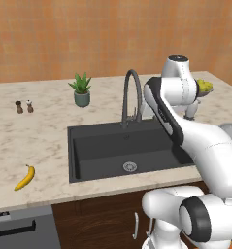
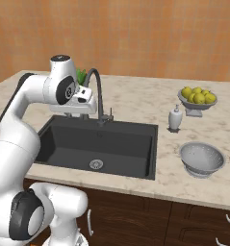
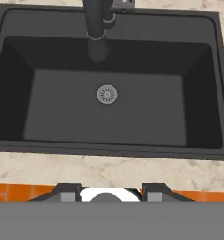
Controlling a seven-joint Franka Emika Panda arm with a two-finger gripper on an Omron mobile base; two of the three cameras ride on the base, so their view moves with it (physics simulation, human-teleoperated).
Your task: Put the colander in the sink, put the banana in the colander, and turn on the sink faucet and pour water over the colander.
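Note:
The black sink (image 1: pixel 103 146) is set in the beige marble counter, and nothing lies in it around the silver drain (image 3: pixel 107 94). The dark gooseneck sink faucet (image 1: pixel 131 92) arches over its back edge. The silvery colander (image 2: pixel 202 158) stands upright on the counter to the right of the sink. The yellow banana (image 1: pixel 24 177) lies on the counter left of the sink, near the front edge. My gripper (image 3: pixel 111 190) hangs above the sink (image 3: pixel 62 112), looking straight down into it. Its fingertips (image 3: pixel 69 192) stand apart with nothing between them. Gripper, colander and banana are all far apart.
A pedestal bowl of yellow-green fruit (image 2: pixel 197 98) and a white soap dispenser (image 2: pixel 174 118) stand behind the colander. A potted plant (image 1: pixel 81 90) and two small shakers (image 1: pixel 24 106) sit at the back left. An orange wall closes off the counter's far side.

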